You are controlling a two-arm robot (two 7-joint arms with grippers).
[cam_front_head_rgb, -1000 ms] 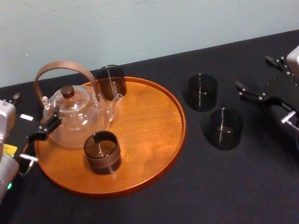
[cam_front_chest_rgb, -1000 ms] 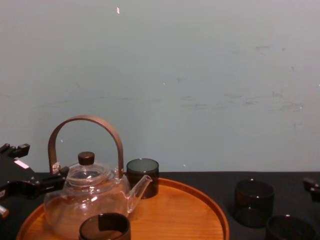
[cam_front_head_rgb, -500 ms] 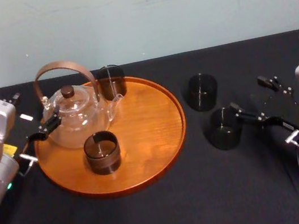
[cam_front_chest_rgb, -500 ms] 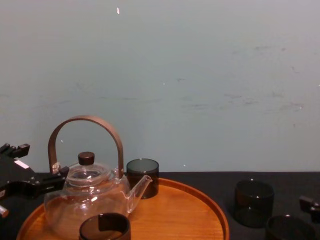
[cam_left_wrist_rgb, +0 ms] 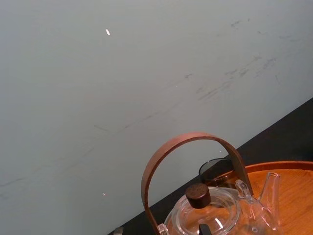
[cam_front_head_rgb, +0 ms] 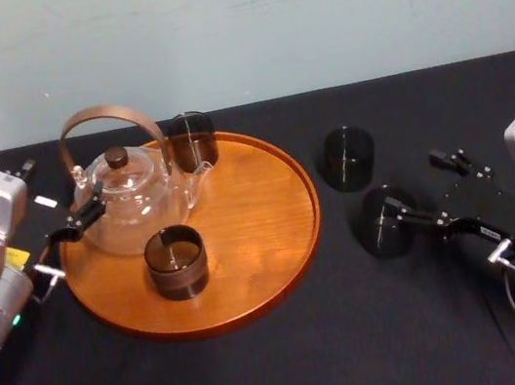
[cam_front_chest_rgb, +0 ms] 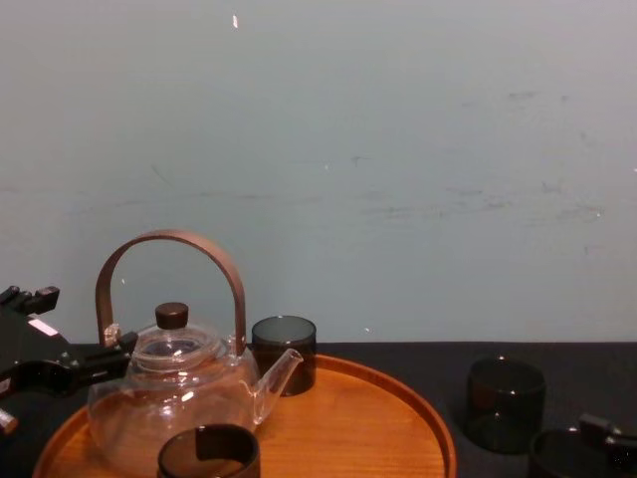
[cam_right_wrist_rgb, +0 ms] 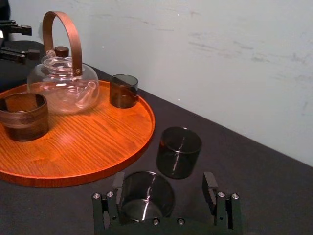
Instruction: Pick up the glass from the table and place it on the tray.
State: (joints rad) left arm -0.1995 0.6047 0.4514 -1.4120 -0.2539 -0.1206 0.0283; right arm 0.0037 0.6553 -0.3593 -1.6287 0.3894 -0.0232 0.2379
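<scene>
Two dark smoked glasses stand on the black table [cam_front_head_rgb: 296,364], right of the round wooden tray [cam_front_head_rgb: 275,239]. The near glass [cam_front_head_rgb: 384,222] [cam_right_wrist_rgb: 145,197] is not yet between the fingers of my open right gripper [cam_front_head_rgb: 412,181] [cam_right_wrist_rgb: 164,182], but close to one fingertip [cam_right_wrist_rgb: 118,182] and not squeezed. The far glass [cam_front_head_rgb: 349,157] [cam_right_wrist_rgb: 178,152] stands free just behind it. On the tray are a glass teapot [cam_front_head_rgb: 130,199] with a brown hoop handle and two more dark glasses [cam_front_head_rgb: 192,141] [cam_front_head_rgb: 176,261]. My left gripper [cam_front_head_rgb: 58,194] is parked open at the tray's left edge, beside the teapot.
A pale wall rises behind the table's back edge. The tray's right half [cam_front_head_rgb: 258,192] is bare wood. Black tabletop stretches along the front and between the tray and the two glasses.
My right gripper has moved left towards the near glass, and one open fingertip is now close to it. The left arm and everything on the tray are unmoved.
</scene>
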